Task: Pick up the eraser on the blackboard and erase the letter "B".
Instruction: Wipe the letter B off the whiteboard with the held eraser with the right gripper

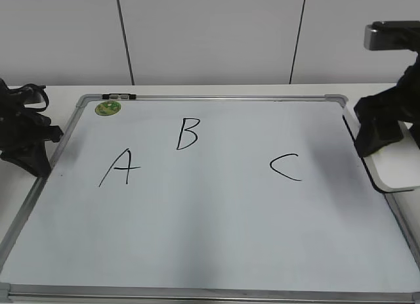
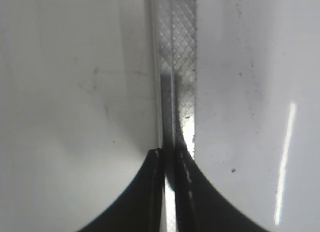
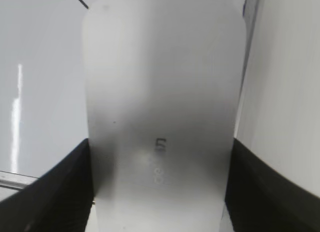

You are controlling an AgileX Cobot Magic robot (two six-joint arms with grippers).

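The blackboard (image 1: 216, 225) is a white board with a grey frame lying flat on the table. The letter "B" (image 1: 187, 133) is drawn in black at its upper middle. The eraser (image 1: 400, 167), a flat white block with a dark underside, is held up above the board's right edge. My right gripper (image 1: 377, 136) is over it. In the right wrist view both jaws (image 3: 160, 147) press the long sides of the eraser (image 3: 160, 91). My left gripper (image 1: 33, 156) rests at the board's left edge, shut and empty (image 2: 170, 154), over the frame strip (image 2: 180, 66).
A black "A" (image 1: 120, 167) is left of the B and a black "C" (image 1: 287, 166) is to its right. A round green sticker (image 1: 107, 108) and a small dark clip (image 1: 119, 96) sit at the board's top left corner. A white wall stands behind the table.
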